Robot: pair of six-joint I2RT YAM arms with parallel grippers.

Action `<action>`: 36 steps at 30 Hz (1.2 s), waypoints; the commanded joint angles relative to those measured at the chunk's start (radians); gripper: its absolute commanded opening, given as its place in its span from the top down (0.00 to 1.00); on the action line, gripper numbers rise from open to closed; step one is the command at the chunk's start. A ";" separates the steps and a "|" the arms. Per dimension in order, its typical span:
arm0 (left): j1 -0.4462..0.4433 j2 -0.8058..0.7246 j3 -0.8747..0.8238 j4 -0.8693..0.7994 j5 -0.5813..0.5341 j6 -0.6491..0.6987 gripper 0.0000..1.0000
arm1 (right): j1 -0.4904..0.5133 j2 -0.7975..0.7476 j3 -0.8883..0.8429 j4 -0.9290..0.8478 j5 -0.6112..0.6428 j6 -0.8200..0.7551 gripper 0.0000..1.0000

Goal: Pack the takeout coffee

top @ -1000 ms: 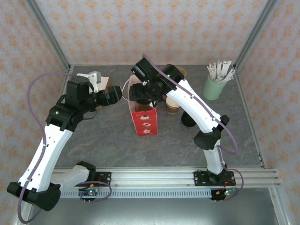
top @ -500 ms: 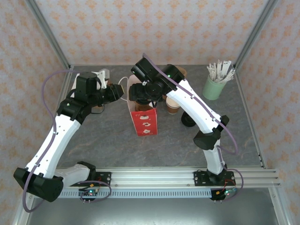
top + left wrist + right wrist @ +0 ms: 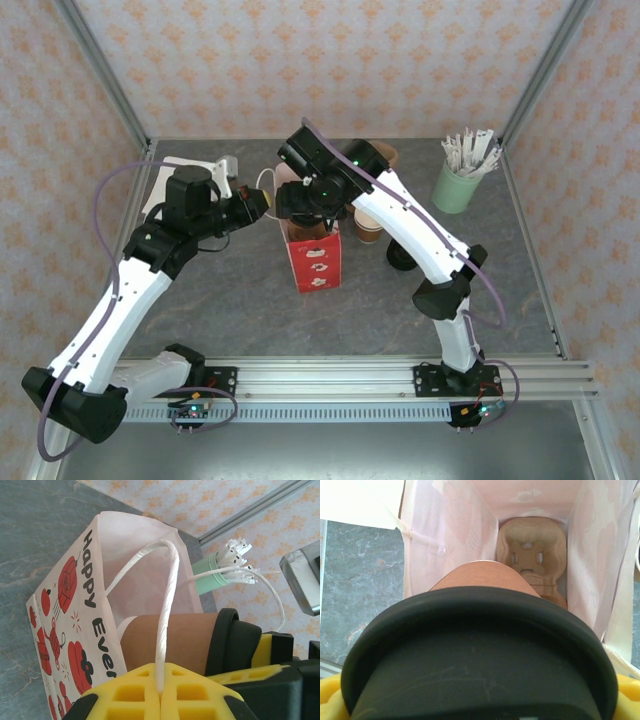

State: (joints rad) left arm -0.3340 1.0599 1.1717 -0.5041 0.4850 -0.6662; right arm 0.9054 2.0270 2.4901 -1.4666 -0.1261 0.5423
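A takeout coffee (image 3: 190, 635) with a brown sleeve and black lid (image 3: 480, 655) hangs in the mouth of the red-and-white paper bag (image 3: 315, 262). My right gripper (image 3: 305, 195) holds it at the lid, and its yellow fingers (image 3: 272, 647) show beside the lid. Below the cup, a brown pulp tray (image 3: 532, 550) lies on the bag's floor. My left gripper (image 3: 161, 690) is shut on the bag's white twisted handle (image 3: 167, 605), at the bag's left side (image 3: 258, 205). A second paper cup (image 3: 368, 225), with a white rim and brown sleeve, stands on the table right of the bag.
A mint-green cup of paper-wrapped sticks (image 3: 455, 187) stands at the back right. White paper (image 3: 190, 170) lies at the back left. A small dark round thing (image 3: 402, 260) sits on the table right of the bag. Metal frame posts line both sides.
My left arm swung right to the bag, and its gripper closed on the white handle. The bag shifted slightly. The right gripper kept the cup over the bag.
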 commanded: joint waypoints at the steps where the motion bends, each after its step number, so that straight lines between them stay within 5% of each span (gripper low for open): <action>1: -0.007 -0.029 -0.007 0.021 -0.034 -0.023 0.97 | 0.003 -0.005 -0.012 -0.022 0.037 -0.001 0.19; 15: -0.037 -0.049 -0.041 0.048 -0.003 -0.056 0.98 | 0.000 0.030 -0.087 -0.042 0.023 -0.024 0.19; 36: -0.075 -0.099 -0.105 0.064 -0.041 -0.100 1.00 | -0.011 0.055 0.061 0.049 0.053 -0.003 0.21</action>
State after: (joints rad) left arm -0.3939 0.9806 1.0779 -0.4591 0.4530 -0.7532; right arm 0.9024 2.0583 2.5111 -1.4536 -0.1158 0.5278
